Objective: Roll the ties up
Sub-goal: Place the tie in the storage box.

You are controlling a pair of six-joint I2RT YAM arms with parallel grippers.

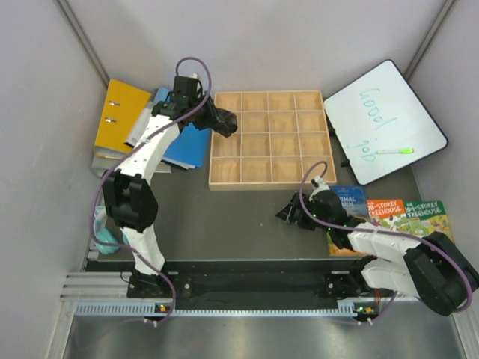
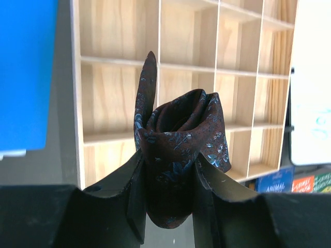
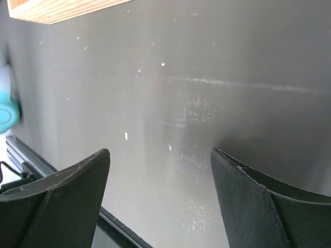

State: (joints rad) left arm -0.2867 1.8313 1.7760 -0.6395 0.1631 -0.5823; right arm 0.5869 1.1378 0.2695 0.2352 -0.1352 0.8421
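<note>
My left gripper (image 2: 168, 173) is shut on a rolled tie (image 2: 178, 139), a dark brown bundle with a blue and red pattern and a pointed end sticking up. In the top view the left gripper (image 1: 223, 122) hangs over the left edge of the wooden compartment tray (image 1: 267, 182); the tie there is hard to tell from the black fingers. My right gripper (image 3: 160, 160) is open and empty over bare grey table. In the top view the right gripper (image 1: 288, 210) sits below the tray, right of centre. No other tie shows.
The tray's cells (image 2: 118, 103) lie right under the held tie. A blue folder (image 1: 187, 143) and a yellow binder (image 1: 120, 116) lie at the back left. A whiteboard with a green marker (image 1: 383, 120) lies at the back right. Books (image 1: 393, 213) lie at the right. A teal object (image 3: 8, 113) is at left.
</note>
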